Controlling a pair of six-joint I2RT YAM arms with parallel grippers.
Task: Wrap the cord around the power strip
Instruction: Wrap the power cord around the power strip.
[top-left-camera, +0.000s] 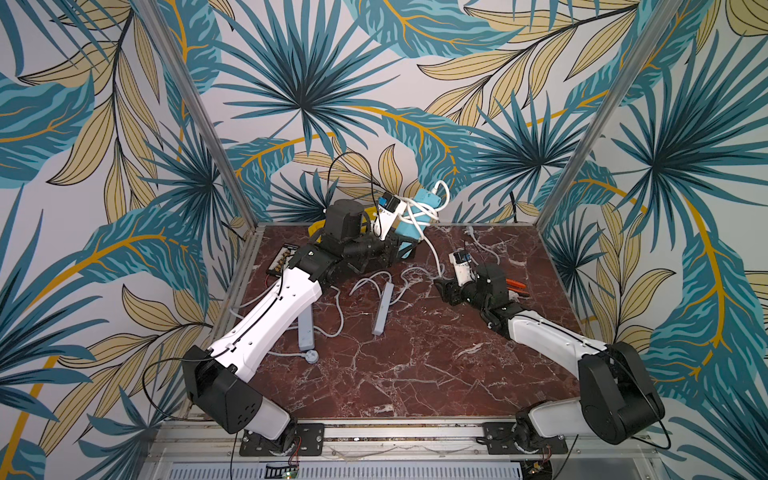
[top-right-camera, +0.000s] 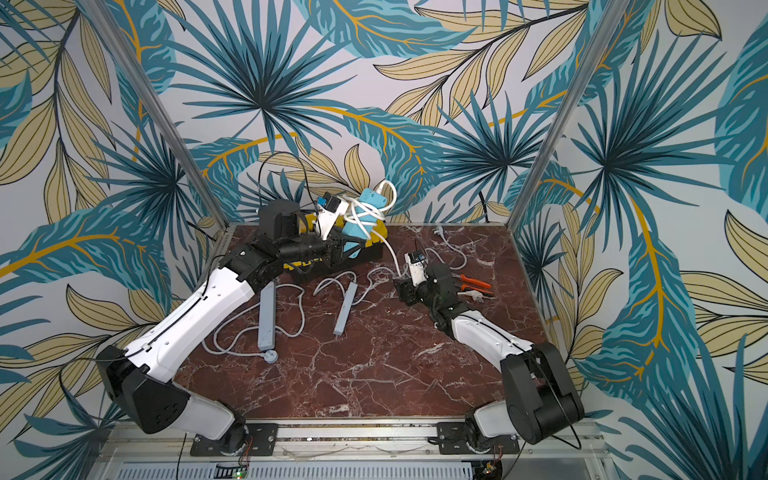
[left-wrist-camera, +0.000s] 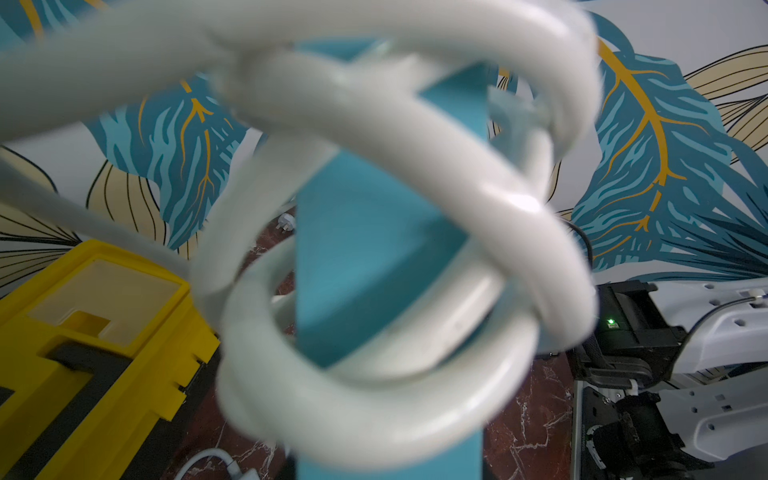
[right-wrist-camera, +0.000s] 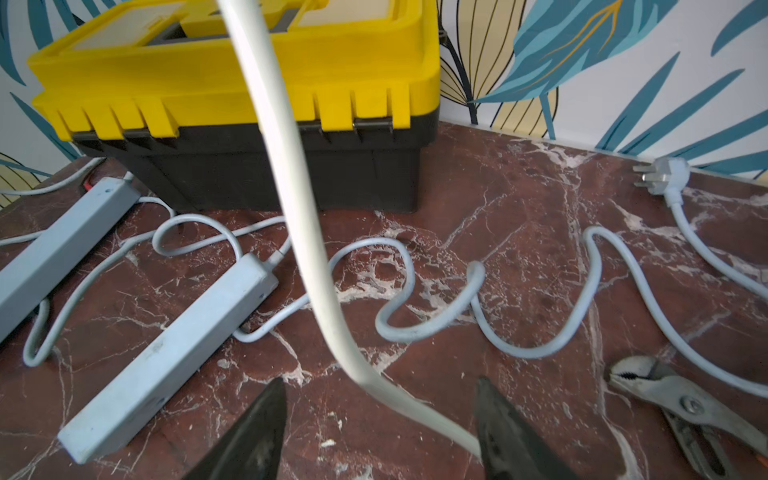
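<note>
While the left tool (top-left-camera: 400, 250) is clamped on the lower end of the teal power strip (top-left-camera: 420, 212), that strip is held up off the bench (top-left-camera: 415, 374), tilted, at the back of the bench by the yellow-and-black toolbox (right-wrist-camera: 232, 83). Several loose loops of the white cord (left-wrist-camera: 374, 399) circle its body and cross one another, as the left wrist view shows close up. From the loops the cord runs down to the right tool (right-wrist-camera: 380, 382), which sits low over the bench with its fingers spread. The cord passes between them, lying against one finger but not pinched. Two grey power strips (top-left-camera: 383, 307) lie flat mid-bench with their own cords trailing. Pliers (right-wrist-camera: 673, 399) rest beside the right arm, and a grey plug (right-wrist-camera: 669, 172) lies near the back wall.
</note>
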